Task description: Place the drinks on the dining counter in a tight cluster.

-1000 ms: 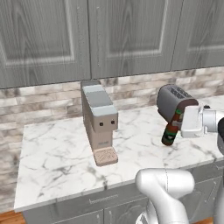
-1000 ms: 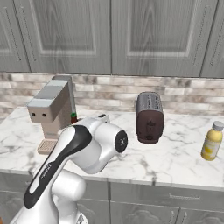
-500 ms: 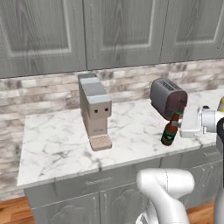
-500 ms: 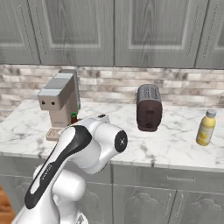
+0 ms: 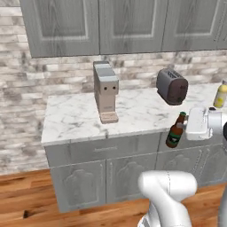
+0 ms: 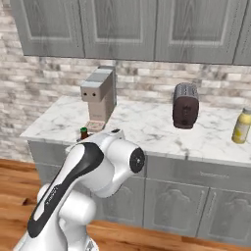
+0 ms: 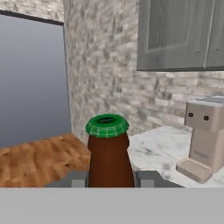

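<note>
Kitchen: toaster (image 5: pixel 172 86), cabinets (image 5: pixel 128 24), marble worktop (image 5: pixel 75 117)

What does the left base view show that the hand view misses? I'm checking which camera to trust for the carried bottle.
The left base view alone shows the toaster, the yellow juice bottle on the marble worktop, and the whole beer bottle tilted in the gripper, in front of the lower cabinets. The hand view alone shows the bottle's green cap from close up, the two fingertips pressed against its neck, and a dark panel at the left. Both share the beer bottle, the coffee machine, the worktop, brick wall, grey upper cabinets and wood floor.
</note>
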